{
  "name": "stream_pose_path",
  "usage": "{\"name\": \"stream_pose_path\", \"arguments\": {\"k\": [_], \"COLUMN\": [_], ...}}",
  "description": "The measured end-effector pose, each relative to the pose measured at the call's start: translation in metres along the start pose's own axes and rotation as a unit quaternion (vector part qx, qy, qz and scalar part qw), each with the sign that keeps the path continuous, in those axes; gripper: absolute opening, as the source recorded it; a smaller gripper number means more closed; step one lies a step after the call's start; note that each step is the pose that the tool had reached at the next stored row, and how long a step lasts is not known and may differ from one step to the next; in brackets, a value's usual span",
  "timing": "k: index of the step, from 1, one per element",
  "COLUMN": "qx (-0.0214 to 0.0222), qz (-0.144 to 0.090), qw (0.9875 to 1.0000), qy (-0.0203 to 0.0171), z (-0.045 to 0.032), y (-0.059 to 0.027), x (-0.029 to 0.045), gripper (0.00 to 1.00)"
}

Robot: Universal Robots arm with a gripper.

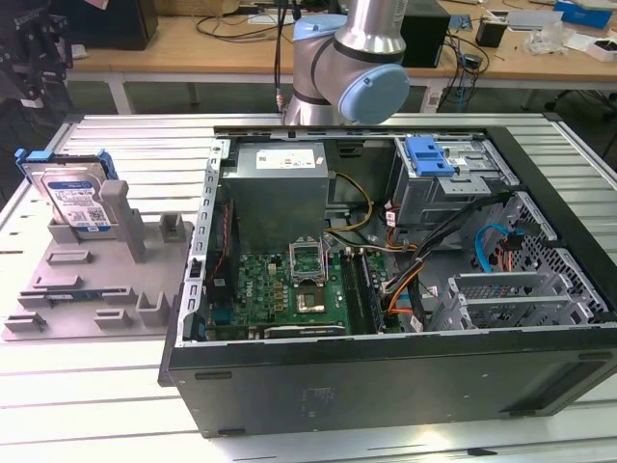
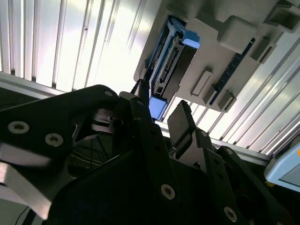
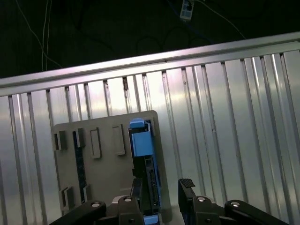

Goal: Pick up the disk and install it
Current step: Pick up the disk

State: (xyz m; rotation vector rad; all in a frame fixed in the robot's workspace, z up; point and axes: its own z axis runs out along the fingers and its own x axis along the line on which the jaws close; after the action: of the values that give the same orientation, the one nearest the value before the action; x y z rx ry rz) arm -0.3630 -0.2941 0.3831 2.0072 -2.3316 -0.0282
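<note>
Hung with pincer [image 3: 161,186] spread over edge-standing disk [image 3: 142,143], lower centre; probably stiff, dense, shock-sensitive, best pinched across flat faces.

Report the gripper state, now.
Gripper: open, holding nothing; the disk stands in its grey holder.

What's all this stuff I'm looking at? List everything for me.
disk: one, silver in a blue carrier, standing in the holder
holder: one, grey, on the table, exterior view's left
computer case: one, black, open, beside the holder
power supply box: one, grey, inside the case
circuit board: one, green, inside the case
latch: one, blue, atop the drive cage
table: one, ribbed silver
robot arm: one, silver and light blue, behind the case
gripper: one, black, open, pointed toward the disk, apart from it
</note>
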Motion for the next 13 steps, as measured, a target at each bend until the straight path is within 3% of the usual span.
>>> {"name": "stream_pose_path", "arguments": {"k": [3, 5, 13], "qx": [0.0071, 0.0096, 0.0113], "qz": [-0.005, -0.009, -0.036], "qw": [1.0000, 0.9999, 0.9993], "qy": [-0.0003, 0.0003, 0.0021], "z": [0.0000, 0.0001, 0.0005], "y": [0.0002, 0.0006, 0.0038], "x": [-0.0001, 0.0000, 0.0004], "gripper": [0.44, 0.44, 0.44]}}
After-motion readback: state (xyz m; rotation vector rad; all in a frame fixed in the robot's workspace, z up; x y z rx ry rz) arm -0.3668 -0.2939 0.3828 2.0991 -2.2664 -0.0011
